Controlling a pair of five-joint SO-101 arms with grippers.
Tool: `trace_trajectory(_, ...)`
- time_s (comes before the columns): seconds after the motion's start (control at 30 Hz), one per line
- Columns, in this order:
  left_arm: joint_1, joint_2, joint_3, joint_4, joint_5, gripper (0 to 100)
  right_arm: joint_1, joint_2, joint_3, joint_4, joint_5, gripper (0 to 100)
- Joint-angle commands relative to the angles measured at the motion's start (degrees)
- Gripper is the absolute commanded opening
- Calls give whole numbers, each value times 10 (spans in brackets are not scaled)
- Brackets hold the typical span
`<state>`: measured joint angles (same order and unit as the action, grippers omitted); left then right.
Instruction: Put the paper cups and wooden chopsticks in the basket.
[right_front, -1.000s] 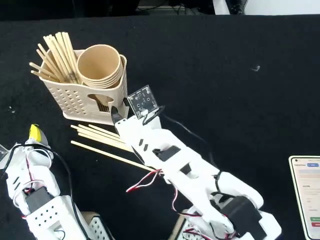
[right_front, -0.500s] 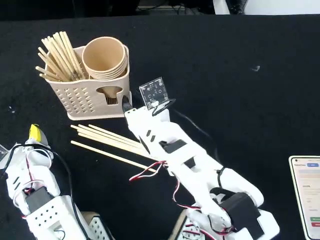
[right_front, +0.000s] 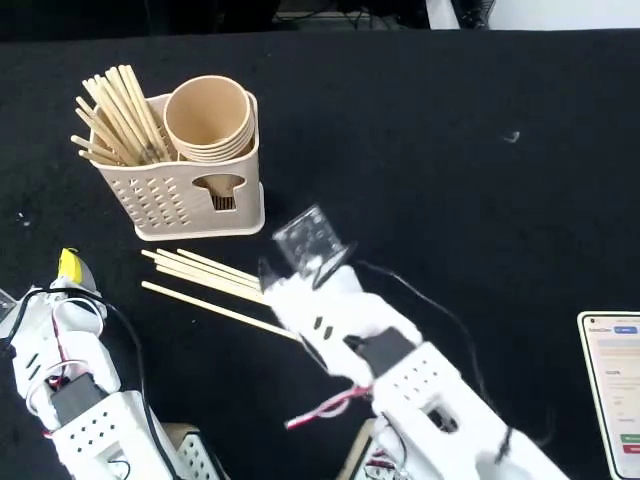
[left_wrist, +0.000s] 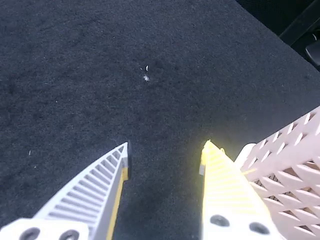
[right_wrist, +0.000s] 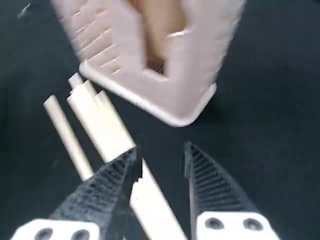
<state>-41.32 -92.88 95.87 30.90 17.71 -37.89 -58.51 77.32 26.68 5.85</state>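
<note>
While the left fingers (left_wrist: 120, 160) sit open and empty at lower left, the basket (right_front: 190, 200) at upper left holds paper cups (right_front: 208, 115). Loose wooden chopsticks (right_front: 205, 275) lie just below it. The right fingers (right_wrist: 197, 162), partly open and empty, should pinch one stick and lift it over the basket's edge. The counter (right_front: 450, 150) has lots of room on the right.

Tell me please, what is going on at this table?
A basket is being filled. A stack of paper cups and a bundle of wooden chopsticks already stand in it. A few loose chopsticks lie on the table in front of the basket. The right gripper is open just above them, holding nothing. The left gripper is open too, over bare table near the basket.
</note>
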Motion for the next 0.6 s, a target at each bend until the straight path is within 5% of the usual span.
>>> trace_trajectory(0.0,7,-7,-19,-2,-6,234,-51,-54,-65,192,63,198)
trace_trajectory(0.17,7,-7,-19,-2,-7,234,-108,22,-64,188,73,301)
trace_trajectory(0.4,7,-7,-19,-1,-7,234,-107,213,-70,65,77,304)
trace_trajectory(0.57,7,-7,-19,-1,-7,234,-82,335,-141,72,111,305)
